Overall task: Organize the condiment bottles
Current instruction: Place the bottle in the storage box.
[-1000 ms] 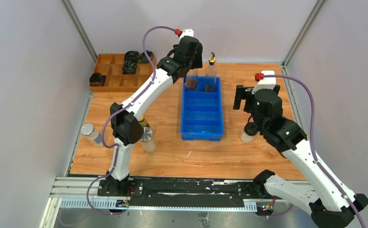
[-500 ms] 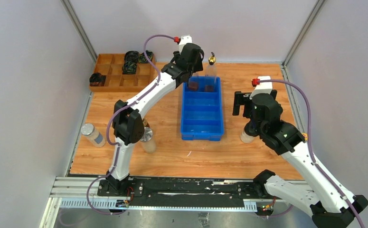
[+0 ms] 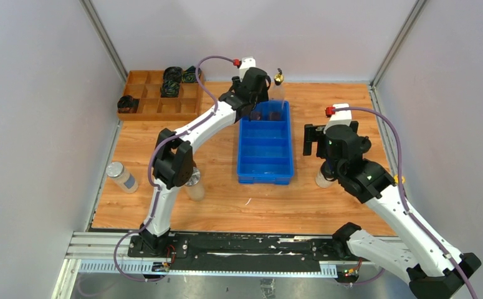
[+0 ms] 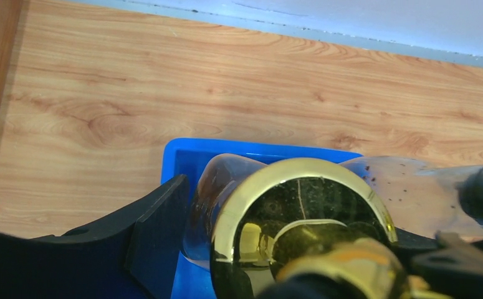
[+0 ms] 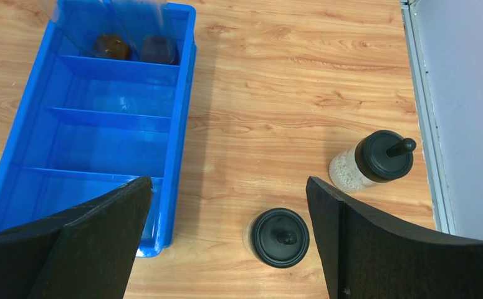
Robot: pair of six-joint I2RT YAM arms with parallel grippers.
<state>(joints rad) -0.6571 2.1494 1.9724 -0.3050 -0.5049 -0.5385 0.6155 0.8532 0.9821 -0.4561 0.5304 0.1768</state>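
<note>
My left gripper [image 3: 255, 93] is at the far end of the blue bin [image 3: 264, 163]. In the left wrist view it [image 4: 301, 249] is shut on a clear gold-spouted bottle [image 4: 301, 212], held over the bin's far compartment. A second clear bottle [image 4: 413, 187] stands just to its right, its gold spout [image 3: 278, 77] showing from above. My right gripper [image 5: 228, 182] is open and empty, hovering above a black-capped jar [image 5: 281, 237] on the table right of the bin. Another black-capped jar [image 5: 376, 163] stands near the right wall.
Two silver-lidded shakers [image 3: 121, 176] [image 3: 193, 184] stand at the near left, by the left arm's elbow. A wooden divided tray [image 3: 148, 106] at the far left holds black cable coils [image 3: 171, 81]. The bin's three nearer compartments [image 5: 114, 134] hold nothing.
My left gripper has moved down at the bin's far end, with the bottle. My right arm has shifted slightly down above the jar.
</note>
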